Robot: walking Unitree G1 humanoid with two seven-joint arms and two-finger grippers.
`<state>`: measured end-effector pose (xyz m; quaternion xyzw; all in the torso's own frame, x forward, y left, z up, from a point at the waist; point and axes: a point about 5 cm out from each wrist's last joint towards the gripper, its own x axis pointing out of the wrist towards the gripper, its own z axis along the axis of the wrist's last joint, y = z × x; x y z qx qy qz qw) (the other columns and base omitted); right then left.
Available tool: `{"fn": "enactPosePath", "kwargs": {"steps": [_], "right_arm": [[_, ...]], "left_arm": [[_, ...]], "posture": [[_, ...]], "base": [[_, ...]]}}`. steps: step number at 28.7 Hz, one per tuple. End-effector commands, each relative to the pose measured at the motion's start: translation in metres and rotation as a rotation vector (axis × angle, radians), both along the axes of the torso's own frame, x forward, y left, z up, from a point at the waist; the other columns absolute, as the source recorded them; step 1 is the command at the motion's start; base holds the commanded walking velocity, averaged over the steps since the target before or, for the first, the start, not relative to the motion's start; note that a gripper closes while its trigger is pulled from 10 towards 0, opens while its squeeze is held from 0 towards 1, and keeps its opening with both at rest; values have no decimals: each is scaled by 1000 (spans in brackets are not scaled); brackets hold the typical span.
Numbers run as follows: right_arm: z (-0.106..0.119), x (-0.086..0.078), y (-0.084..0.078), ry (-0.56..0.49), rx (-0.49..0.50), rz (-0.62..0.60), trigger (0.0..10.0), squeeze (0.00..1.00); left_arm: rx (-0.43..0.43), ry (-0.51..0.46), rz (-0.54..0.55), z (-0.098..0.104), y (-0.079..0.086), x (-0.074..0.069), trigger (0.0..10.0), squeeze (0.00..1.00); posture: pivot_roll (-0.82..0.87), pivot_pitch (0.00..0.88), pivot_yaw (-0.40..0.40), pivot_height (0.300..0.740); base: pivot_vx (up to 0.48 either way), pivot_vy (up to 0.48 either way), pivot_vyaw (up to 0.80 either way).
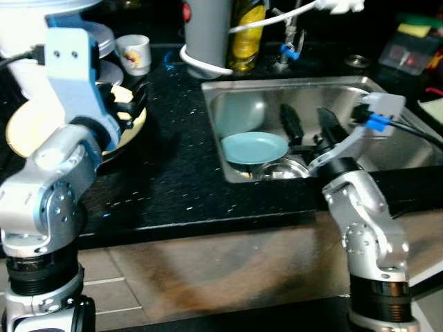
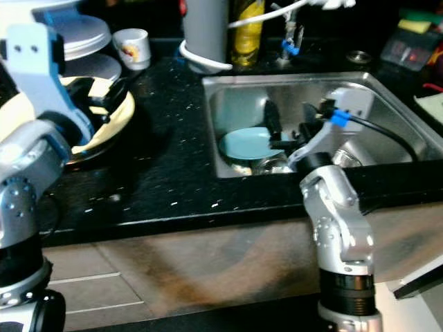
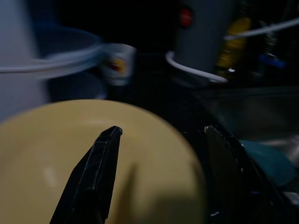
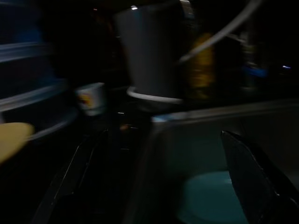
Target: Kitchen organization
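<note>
Two grippers work different zones. At centre right, the right gripper (image 1: 308,124) is held well above the steel sink (image 1: 228,93), fingers spread, high above the blue plate (image 1: 253,147), likely lining up to lift that smooth, shallow disc out. At upper left, the left gripper (image 3: 159,172), fingers apart, hovers over the glossy yellow plate (image 3: 46,163) on the speckled black counter (image 1: 173,173). A small printed cup (image 1: 133,53) stands near stacked white plates (image 2: 79,31).
</note>
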<state>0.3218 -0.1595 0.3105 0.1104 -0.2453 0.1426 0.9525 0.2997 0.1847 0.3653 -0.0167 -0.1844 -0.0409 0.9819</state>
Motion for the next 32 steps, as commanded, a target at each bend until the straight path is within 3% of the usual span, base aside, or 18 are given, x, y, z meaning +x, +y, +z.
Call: {"fn": "enactPosePath", "kwargs": {"steps": [1,23,32], "right_arm": [[0,-2,-1,-2,-4,2,10000,0],[1,1,-3,1,-10,-6,10000,0],[-1,4,-3,17,-25,4,10000,0]], "left_arm": [[15,-26,17,4,2,-4,10000,0],[28,-3,40,6,7,1,10000,0],[12,22,93,5,17,6,10000,0]], "posture": [[41,212,-37,740],[43,215,-31,740],[41,215,-29,740]], "base": [[0,0,0],[0,0,0],[0,0,0]]}}
